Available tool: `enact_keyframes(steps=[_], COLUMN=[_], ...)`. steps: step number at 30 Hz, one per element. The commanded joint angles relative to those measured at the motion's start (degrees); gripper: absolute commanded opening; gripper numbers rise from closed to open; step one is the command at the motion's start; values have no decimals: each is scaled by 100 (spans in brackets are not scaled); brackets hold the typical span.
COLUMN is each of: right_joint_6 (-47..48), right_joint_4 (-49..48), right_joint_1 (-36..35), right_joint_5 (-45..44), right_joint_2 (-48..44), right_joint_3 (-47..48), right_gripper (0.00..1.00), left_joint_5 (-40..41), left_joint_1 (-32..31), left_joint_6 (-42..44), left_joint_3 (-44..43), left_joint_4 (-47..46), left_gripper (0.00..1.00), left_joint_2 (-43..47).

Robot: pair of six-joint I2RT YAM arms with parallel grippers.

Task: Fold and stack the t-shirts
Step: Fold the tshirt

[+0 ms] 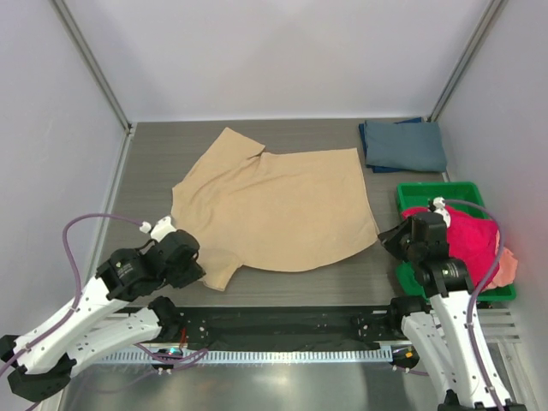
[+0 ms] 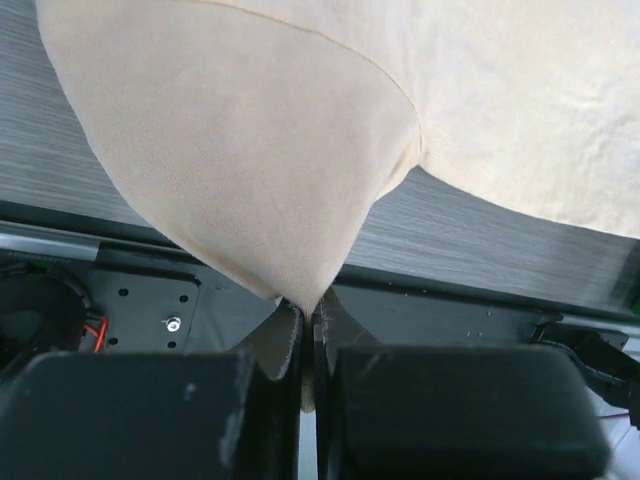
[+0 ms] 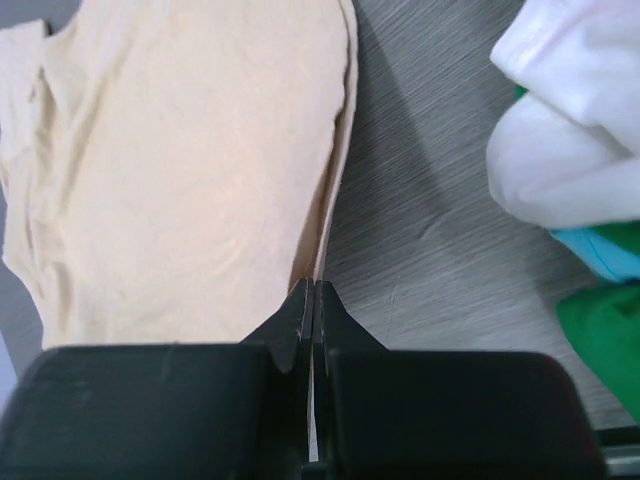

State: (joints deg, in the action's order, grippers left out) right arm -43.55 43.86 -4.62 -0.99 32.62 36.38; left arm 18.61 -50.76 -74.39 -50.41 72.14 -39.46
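Tan t-shirt (image 1: pixel 274 205) cloth is pinched in both my pincers. My left pincer (image 2: pixel 308 312) is pressed together on the tip of the near sleeve. My right pincer (image 3: pixel 313 292) is clamped on the edge at the near hem corner. Between them the shirt is spread across the middle of the table (image 1: pixel 154 163). Just beside my right arm stands a green bin (image 1: pixel 419 189) holding a magenta t-shirt (image 1: pixel 467 244). A folded slate-blue t-shirt (image 1: pixel 404 144) lies in the far right corner.

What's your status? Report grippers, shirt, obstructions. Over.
Both shut on tan t-shirt: left gripper at near-left corner, right gripper at right edge. Shirt spread out, near side lifted, unfolded. Folded blue-grey shirt and green bin lie apart from it.
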Motion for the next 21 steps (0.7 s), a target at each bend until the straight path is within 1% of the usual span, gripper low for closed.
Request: enact_keyframes(steps=[1,3,6,7,10,12,13,15,16,17,19,20,21], right_joint_6=[-233,-250,-250,-259,-224,-172,-163,-136,-136,-128,-110,-101,-92], right_joint_4=[588,703,861,888,757,634,485,265,46,-69,-376,-473,-570], right_joint_1=[23,23,23,23,23,23,32,23,23,23,23,23,23], right_joint_5=[-234,-191,-138,-120,-15,20,20,29,20,20,-67,-102,-164], right_joint_2=[-291,-440,-537,-538,-362,-160,49,261,541,691,1043,1427,1614], right_joint_3=[404,501,633,651,607,598,624,651,703,739,887,940,993], right_gripper=[1,1,1,1,1,1,1,1,1,1,1,1,1], left_joint_5=[11,-68,37,72,239,344,432,320,49,-145,-436,-646,-683], left_joint_1=[14,14,14,14,31,49,101,495,697,1160,1637,2023,2183], left_joint_6=[249,380,617,714,1205,1514,1837,2277,2480,2926,3289,3665,3799], left_joint_3=[-337,-416,-627,-741,-970,-1224,-1330,-1629,-1725,-1778,-1954,-2016,-2199], left_joint_4=[406,432,477,459,327,161,117,-137,-252,-375,-735,-902,-956], left_gripper=[0,0,0,3,5,5,5,4,2,0,0,0,0], left_joint_2=[9,9,-44,-87,-482,-939,-1097,-1579,-1747,-1880,-2249,-2372,-2695])
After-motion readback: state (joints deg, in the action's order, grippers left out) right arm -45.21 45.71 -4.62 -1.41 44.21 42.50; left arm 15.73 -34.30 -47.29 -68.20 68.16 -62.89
